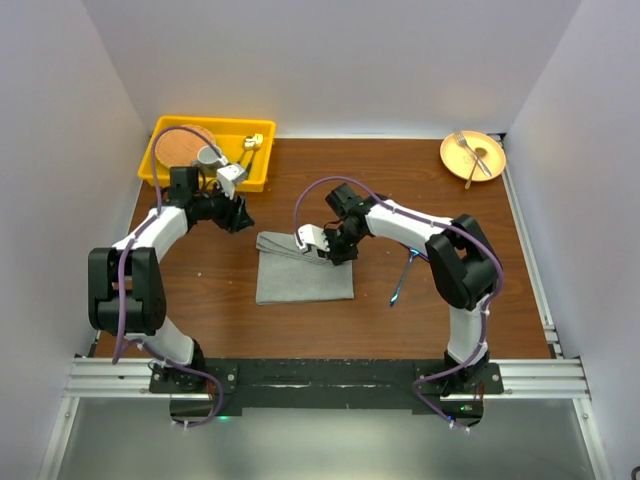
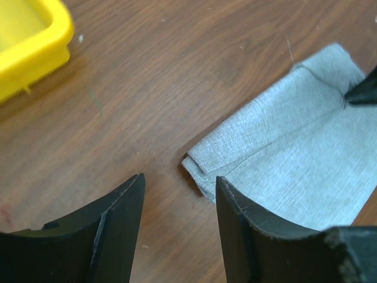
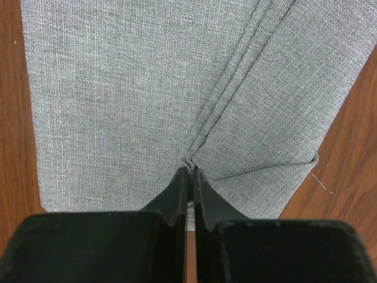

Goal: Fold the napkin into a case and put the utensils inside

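Inspector: Napkin position?
Assessor: Plain grey woven cloth napkin (image 1: 303, 270) lies partly folded at the centre of the brown wooden table (image 1: 330, 160). A slim blue-handled utensil (image 1: 404, 277) lies to its right, apart.
Inspector: Right gripper?
Assessor: Right gripper (image 3: 191, 177) is closed, pinching a pleat toward the napkin's far right corner.
Inspector: Left gripper?
Assessor: Left gripper (image 2: 179, 194) is partly parted over bare wood beside the napkin's corner, holding nothing. Beyond it sits a yellow plastic bin (image 1: 225, 125). Far right, a round yellow plate (image 1: 492, 165) bears a fork (image 1: 468, 150).
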